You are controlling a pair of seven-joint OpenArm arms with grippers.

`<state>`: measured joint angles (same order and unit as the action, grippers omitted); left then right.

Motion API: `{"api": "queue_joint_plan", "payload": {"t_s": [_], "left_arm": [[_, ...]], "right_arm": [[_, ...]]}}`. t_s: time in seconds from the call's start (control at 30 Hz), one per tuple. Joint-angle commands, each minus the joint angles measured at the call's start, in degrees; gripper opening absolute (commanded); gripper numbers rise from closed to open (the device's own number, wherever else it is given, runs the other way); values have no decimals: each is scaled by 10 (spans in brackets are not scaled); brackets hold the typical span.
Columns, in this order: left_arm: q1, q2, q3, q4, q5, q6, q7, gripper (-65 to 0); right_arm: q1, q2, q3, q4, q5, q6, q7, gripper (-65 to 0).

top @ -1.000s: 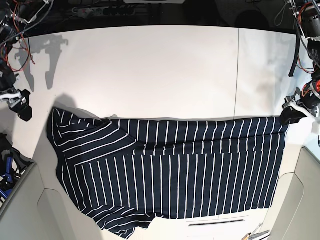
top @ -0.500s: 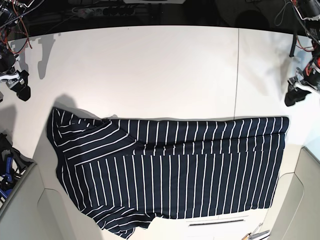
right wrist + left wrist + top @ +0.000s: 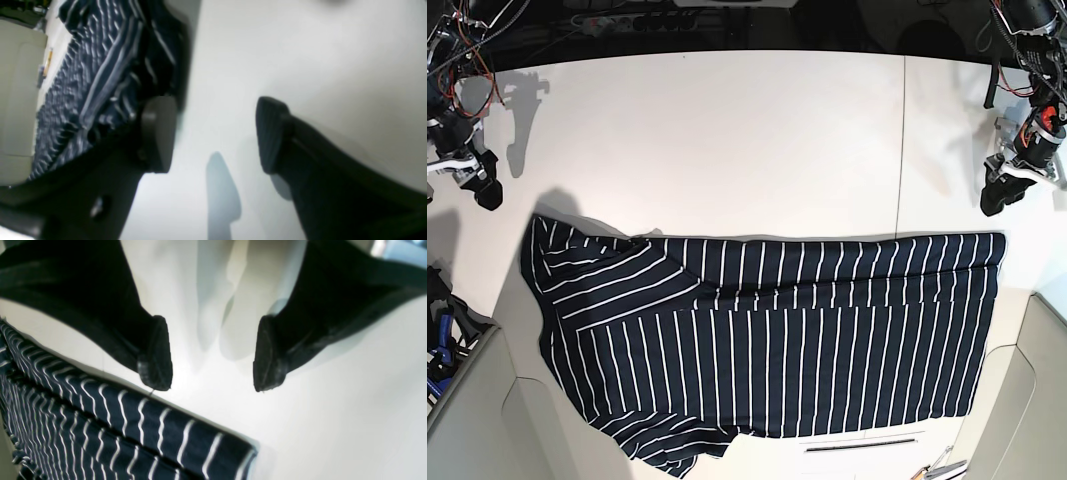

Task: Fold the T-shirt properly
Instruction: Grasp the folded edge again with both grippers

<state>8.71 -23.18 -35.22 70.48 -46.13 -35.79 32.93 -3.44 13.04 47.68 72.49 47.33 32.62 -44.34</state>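
Shirt [image 3: 767,340] lies spread across the near half of the table [image 3: 727,140], long axis running 9 to 3 o'clock in the base view. Top edge looks doubled over: a folded band runs along the 12 o'clock side. Sleeve end at 9 o'clock is rumpled, stripes slanting there; lower hem at 7 o'clock curls off the table edge.

Left gripper [image 3: 995,200] hovers above bare table just past the shirt's corner at 2 o'clock. Wrist view: jaws spread, nothing between the pads [image 3: 155,353], shirt edge [image 3: 100,426] just below them, not touched.

Right gripper [image 3: 487,190] hangs at 10 o'clock, apart from the sleeve end. Wrist view: jaws parted wide, empty, white table between them, shirt [image 3: 100,76] off to one side.

Handling, judged: thin soft knit, light, no stiffness; it will drape and sag from any pinch point and drag on the table rather than slide cleanly. Not fragile. A shallow pinch may take only one layer where the cloth is doubled.

Where to hold, judged: the two far corners of the folded band, one per gripper, pinching deep enough to catch both layers. Rumpled sleeve side probably needs flattening first, otherwise the next fold will trap creases.
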Motion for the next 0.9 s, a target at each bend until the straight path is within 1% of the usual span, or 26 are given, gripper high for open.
{"api": "queue_joint_plan", "payload": {"t_s": [0.0, 0.1, 0.33, 0.43, 0.53, 0.63, 0.73, 0.87], "left_arm": [[-9, -13, -4, 6, 2, 7, -15, -239], [-29, -13, -4, -10, 12, 22, -20, -239], [-100, -13, -3, -114, 12, 21, -21, -239], [-121, -13, -3, -141, 12, 21, -21, -239], [-136, -14, 10, -158, 12, 21, -22, -239], [-138, -14, 31, -163, 12, 21, -36, -239], [-139, -14, 43, -163, 19, 22, -48, -239], [-148, -14, 45, -164, 30, 25, -49, -240]], "right_arm": [[10, 10, -4, 3, 13, 6, 10, -277], [25, 10, -24, -12, 11, 6, 10, -277], [65, -6, -45, -51, 11, 7, 10, -277], [77, -16, -49, -60, 7, 9, 10, -277], [86, -25, -57, -61, 7, 9, 10, -277], [95, -34, -71, -61, 6, 9, 13, -277], [109, -46, -79, -61, -8, 8, 17, -277], [125, -56, -84, -61, -35, 7, 34, -277]]}}
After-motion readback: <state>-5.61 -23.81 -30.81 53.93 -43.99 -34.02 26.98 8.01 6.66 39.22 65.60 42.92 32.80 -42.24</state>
